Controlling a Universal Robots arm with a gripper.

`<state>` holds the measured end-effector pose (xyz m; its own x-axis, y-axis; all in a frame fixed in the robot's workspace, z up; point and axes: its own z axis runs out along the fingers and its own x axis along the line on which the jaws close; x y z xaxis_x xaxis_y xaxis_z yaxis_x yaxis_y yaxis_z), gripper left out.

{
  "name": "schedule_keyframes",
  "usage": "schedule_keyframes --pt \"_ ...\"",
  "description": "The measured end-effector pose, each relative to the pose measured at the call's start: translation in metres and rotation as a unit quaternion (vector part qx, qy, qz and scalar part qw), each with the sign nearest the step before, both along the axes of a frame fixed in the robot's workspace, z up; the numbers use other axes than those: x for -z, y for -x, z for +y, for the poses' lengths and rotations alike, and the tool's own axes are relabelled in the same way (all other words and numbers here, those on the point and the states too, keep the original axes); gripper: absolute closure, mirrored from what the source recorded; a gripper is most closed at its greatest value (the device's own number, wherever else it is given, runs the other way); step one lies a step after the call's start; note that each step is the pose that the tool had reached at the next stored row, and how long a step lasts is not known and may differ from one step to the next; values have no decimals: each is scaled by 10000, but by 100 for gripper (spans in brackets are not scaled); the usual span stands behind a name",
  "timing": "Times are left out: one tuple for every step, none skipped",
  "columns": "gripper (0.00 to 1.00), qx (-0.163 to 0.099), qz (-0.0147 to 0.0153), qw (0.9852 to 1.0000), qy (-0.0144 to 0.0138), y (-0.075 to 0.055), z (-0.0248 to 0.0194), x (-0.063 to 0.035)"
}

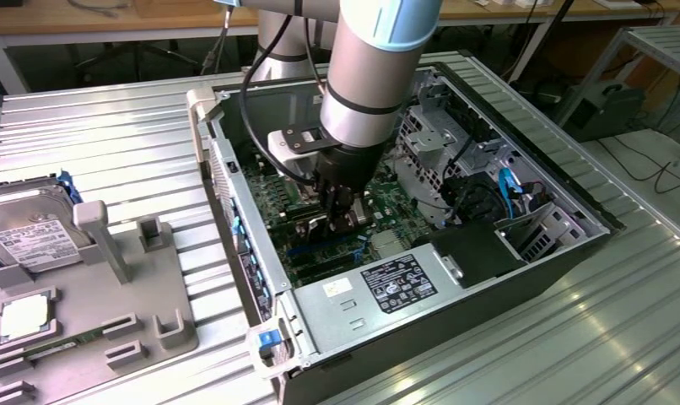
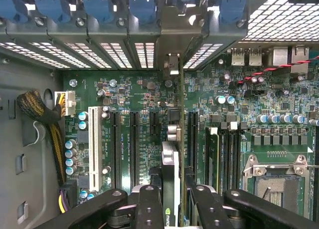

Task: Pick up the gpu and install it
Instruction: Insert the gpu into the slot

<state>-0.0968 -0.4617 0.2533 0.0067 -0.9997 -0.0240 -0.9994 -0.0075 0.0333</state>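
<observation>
The gpu (image 2: 171,169) shows edge-on in the wrist view, a thin dark card with a silver edge. It stands upright over the green motherboard (image 2: 139,97), and its metal bracket (image 2: 172,64) reaches the rear slot openings of the case. My gripper (image 2: 172,194) is shut on the card, one black finger (image 2: 149,204) on each side. The card lies in line between the black expansion slots (image 2: 134,144); I cannot tell whether it is seated. In the exterior view my gripper (image 1: 342,218) is low inside the open computer case (image 1: 222,169), just above the board.
A power supply (image 1: 396,283) fills the case's near end, and drive cages with blue cables (image 1: 509,194) sit toward the exterior view's right. A braided cable bundle (image 2: 42,114), memory slots (image 2: 224,154) and the CPU socket (image 2: 276,184) flank the card. Outside, a grey fixture (image 1: 104,321) holds a hard drive (image 1: 30,228).
</observation>
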Motion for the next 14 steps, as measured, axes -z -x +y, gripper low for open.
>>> schedule_keyframes --pt "73 0 0 10000 0 0 0 0" --pt "73 -1 0 10000 -1 -6 0 1" --pt "73 -1 1 10000 -1 -11 0 1" --pt "73 0 3 10000 0 -17 0 0" --pt "73 0 5 10000 0 -19 0 0" --pt "73 0 5 10000 0 -19 0 0" --pt "73 0 5 10000 0 -19 0 0" --pt "73 0 5 10000 0 -19 0 0" --pt "73 0 5 10000 0 -19 0 0" --pt "73 0 5 10000 0 -18 0 0" --pt "73 0 5 10000 0 -16 1 0" --pt "73 0 4 10000 0 -16 3 0" --pt "73 0 3 10000 0 -15 4 0" --pt "73 0 2 10000 0 -15 5 0"
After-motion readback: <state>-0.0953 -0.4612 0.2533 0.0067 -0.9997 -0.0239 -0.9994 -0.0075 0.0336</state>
